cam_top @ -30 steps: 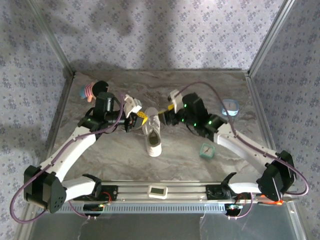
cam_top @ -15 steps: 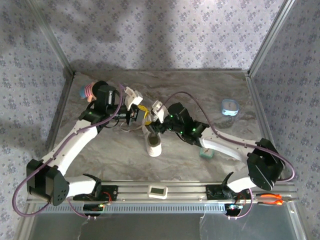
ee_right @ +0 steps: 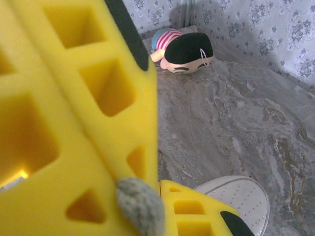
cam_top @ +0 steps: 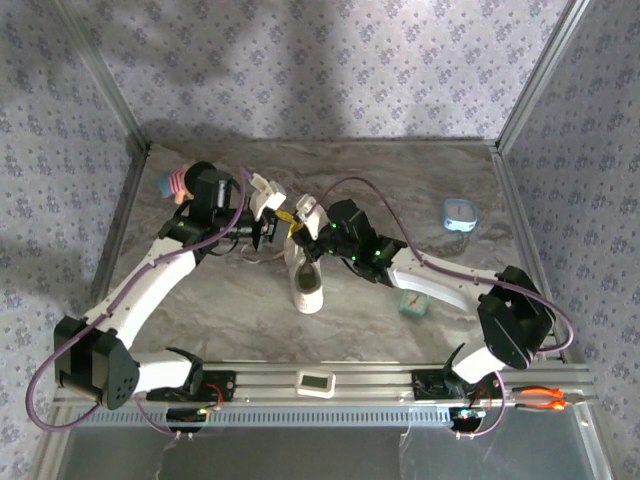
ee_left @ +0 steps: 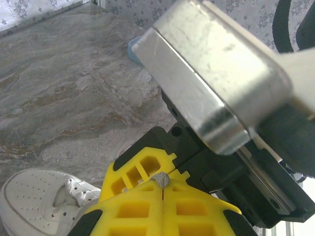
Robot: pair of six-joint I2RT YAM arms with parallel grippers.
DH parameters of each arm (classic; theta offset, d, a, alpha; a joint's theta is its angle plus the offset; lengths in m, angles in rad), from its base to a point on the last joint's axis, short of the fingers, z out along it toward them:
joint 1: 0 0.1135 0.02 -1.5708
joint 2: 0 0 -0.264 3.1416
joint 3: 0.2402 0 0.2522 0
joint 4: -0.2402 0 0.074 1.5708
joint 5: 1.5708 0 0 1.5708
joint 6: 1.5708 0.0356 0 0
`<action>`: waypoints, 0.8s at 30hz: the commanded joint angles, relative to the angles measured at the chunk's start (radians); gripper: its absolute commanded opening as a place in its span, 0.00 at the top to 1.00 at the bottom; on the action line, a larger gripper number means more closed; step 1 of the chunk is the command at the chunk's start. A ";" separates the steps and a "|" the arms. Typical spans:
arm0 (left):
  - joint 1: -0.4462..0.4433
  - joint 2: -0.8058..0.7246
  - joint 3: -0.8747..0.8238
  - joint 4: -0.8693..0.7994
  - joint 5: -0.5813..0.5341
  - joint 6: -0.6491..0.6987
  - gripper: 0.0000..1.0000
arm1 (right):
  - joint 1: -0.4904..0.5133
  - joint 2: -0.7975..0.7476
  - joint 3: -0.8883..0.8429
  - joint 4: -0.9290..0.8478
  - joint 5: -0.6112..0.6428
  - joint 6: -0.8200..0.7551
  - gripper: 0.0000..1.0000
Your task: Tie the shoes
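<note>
Right now the left end effector and right end effector, both pressed together, meet over the far end of the white sneaker, which lies mid-surface, lengthwise near-to-far, about equally close to either arm.

White sneaker sits upright, toe pointing farward.

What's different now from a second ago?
The right gripper swung left to meet the left gripper above the sneaker and snapped shut, apparently on a lace. The left gripper stayed shut on a lace end. The sneaker and the doll haven't moved.
</note>
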 commanded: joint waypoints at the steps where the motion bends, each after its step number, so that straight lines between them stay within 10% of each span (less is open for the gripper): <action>1: 0.016 0.007 0.011 -0.035 0.008 0.065 0.85 | -0.011 -0.040 0.007 -0.008 0.010 0.019 1.00; 8: 0.090 -0.035 0.007 -0.067 -0.012 0.105 0.44 | -0.023 -0.036 -0.004 -0.040 -0.026 0.017 1.00; 24: 0.215 0.256 0.044 -0.203 -0.571 -0.316 0.43 | -0.025 -0.006 0.064 -0.170 -0.006 0.085 1.00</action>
